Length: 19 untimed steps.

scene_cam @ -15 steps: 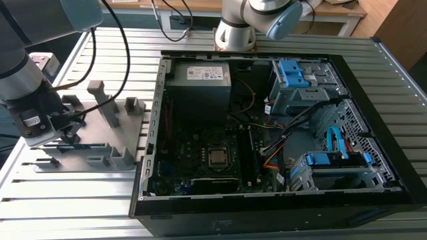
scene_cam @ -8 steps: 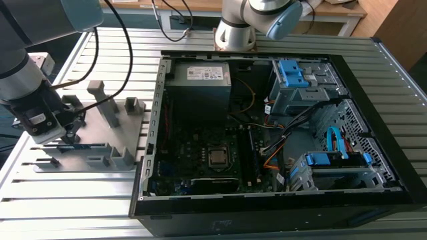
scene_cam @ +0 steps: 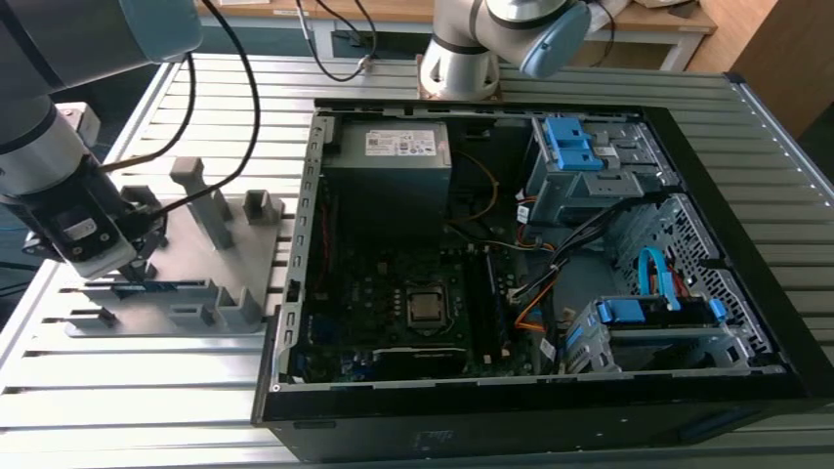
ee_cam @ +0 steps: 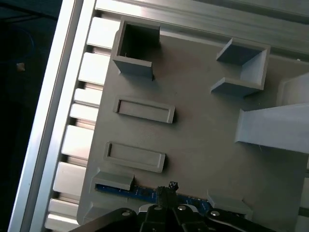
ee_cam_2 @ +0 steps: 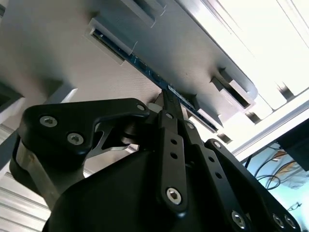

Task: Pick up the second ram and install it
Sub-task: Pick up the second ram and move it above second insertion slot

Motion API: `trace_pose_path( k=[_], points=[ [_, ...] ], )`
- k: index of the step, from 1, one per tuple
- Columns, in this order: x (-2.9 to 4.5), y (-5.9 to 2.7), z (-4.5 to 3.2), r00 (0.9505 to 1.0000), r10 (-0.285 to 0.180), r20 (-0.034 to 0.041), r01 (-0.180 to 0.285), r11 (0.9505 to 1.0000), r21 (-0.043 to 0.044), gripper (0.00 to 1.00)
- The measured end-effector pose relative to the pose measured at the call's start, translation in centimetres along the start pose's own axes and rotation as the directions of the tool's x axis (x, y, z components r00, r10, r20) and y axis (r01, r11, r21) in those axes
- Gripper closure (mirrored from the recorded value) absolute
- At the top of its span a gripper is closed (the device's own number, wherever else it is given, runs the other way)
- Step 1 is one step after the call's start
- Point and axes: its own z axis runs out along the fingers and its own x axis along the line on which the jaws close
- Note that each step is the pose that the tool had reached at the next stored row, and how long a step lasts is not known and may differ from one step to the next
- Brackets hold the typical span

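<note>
The arm's black tool (scene_cam: 136, 272) is down over a pale grey plastic fixture plate (scene_cam: 156, 319) that lies on the slatted aluminium tabletop (scene_cam: 131, 391), out toward nine o'clock in the exterior view. The second ram (scene_cam: 167, 286), a slim, flat, dark blue-green memory stick, stands on its long edge in a slot along the plate's six o'clock side, its ends tucked into small grey blocks. In the second wrist view the two narrow fingers of the tool (ee_cam_2: 167, 96) draw together to a point right at the middle of the second ram (ee_cam_2: 145, 68), pinching its thin upper edge while the board sits in its slot. In the first wrist view the tool (ee_cam: 166, 189) meets the blue strip of the second ram (ee_cam: 140, 192) at the same midpoint, and shallow rectangular recesses (ee_cam: 144, 110) and open square pockets (ee_cam: 139, 46) stand bare on the plate beyond. Toward three o'clock from the fixture, just beside it, lies the open black computer case (scene_cam: 521, 412) with its dark motherboard (scene_cam: 391, 293) face up.
</note>
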Motion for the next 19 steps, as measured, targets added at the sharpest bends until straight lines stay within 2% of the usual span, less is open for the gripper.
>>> trace_pose_path(
  k=[9, 19],
  points=[
    [0.0, 0.0, 0.0, 0.9963, -0.086, -0.0033, 0.086, 0.9963, 0.0007, 0.9],
    [0.0, 0.0, 0.0, 0.9874, -0.158, -0.0061, 0.158, 0.9874, 0.0011, 0.9]
  ],
)
